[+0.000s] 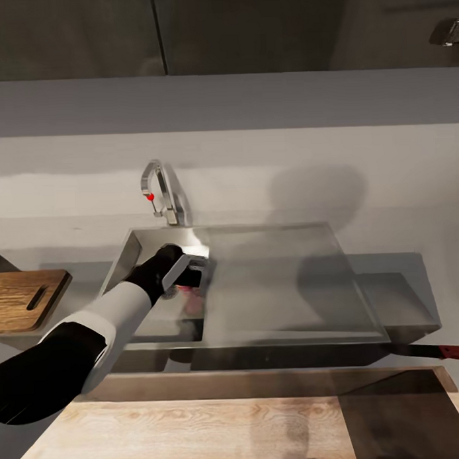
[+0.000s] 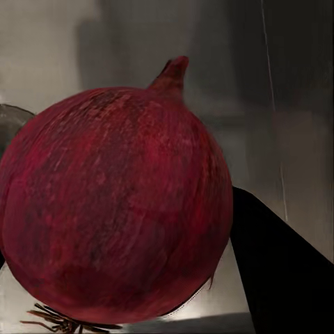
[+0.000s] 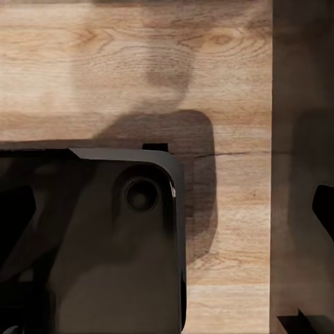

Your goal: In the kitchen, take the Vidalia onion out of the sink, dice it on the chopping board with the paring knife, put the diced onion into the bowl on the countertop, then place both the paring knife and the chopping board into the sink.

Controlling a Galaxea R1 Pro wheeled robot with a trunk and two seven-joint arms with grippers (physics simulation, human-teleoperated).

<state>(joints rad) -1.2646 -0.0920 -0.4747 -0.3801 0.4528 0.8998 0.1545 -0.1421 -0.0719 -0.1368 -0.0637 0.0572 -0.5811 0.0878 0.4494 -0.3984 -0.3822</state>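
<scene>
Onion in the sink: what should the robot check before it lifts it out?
1. Left gripper down inside the sink: ok.
2. Vidalia onion right in front of the gripper, seen huge in the left wrist view: ok.
3. Fingers really squeezing the onion: cannot tell; one dark finger sits beside it, the other is hidden.
4. Onion whole, skin and pointed tip unbroken: ok.
5. Chopping board bare and waiting on the countertop, to the left of the sink: ok.
6. Tap stands behind the arm, out of the way going up: ok, probably.
</scene>
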